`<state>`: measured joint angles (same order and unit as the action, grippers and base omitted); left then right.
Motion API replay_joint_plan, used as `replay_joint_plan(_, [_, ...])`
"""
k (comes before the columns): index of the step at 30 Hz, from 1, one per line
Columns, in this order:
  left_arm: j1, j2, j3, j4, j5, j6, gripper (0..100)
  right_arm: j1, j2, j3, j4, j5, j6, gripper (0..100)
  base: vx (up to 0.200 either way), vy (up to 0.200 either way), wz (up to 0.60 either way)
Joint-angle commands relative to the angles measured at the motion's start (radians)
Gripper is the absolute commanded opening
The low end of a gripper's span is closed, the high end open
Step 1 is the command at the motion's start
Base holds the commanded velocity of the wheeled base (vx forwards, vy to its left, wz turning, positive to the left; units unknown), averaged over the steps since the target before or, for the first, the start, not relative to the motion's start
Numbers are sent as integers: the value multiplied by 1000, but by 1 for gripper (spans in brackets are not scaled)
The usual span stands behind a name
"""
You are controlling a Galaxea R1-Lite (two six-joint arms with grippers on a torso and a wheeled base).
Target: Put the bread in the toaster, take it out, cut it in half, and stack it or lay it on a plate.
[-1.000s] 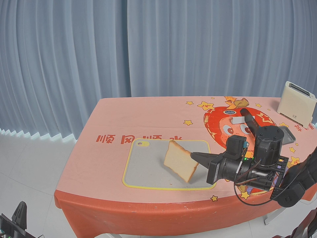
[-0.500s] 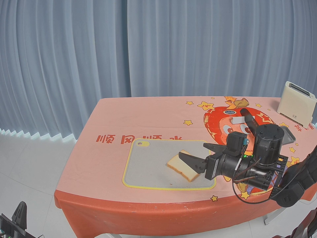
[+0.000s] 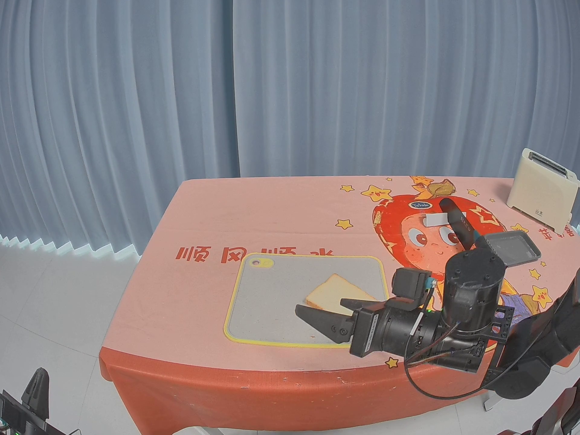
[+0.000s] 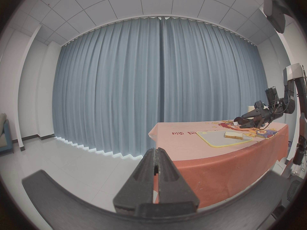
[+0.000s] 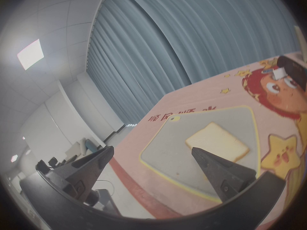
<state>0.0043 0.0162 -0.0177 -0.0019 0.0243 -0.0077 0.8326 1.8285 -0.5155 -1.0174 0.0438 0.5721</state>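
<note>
A slice of bread [image 3: 334, 290] lies flat on the grey, yellow-rimmed cutting board [image 3: 272, 300]. My right gripper [image 3: 323, 316] hovers over the board's front edge, just in front of the slice, open and holding nothing. The right wrist view shows the bread [image 5: 217, 141] beyond the spread fingers [image 5: 92, 163]. The white toaster [image 3: 544, 190] stands at the table's far right corner. A black-bladed knife [image 3: 456, 220] lies behind my right arm. My left gripper [image 4: 156, 163] hangs low, well to the left of the table, shut on nothing.
A grey metal plate [image 3: 518, 246] sits right of the knife, partly behind my right arm. The pink tablecloth [image 3: 241, 212] is bare behind and left of the board. Blue curtains close off the back.
My right gripper held the bread tilted above the board, then opened and let it drop flat. It has since drawn back toward the table's front edge and lower.
</note>
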Motion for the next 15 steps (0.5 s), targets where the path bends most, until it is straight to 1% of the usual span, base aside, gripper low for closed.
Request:
replay_joint_plan(1, [0, -16, 18, 0, 0, 0, 0, 43, 15, 5, 3, 16, 52, 100, 0, 0, 0])
replay_joint_plan(15, [0, -16, 18, -1, 0, 0, 0, 46, 55, 29, 5, 16, 60, 100, 0, 0, 0])
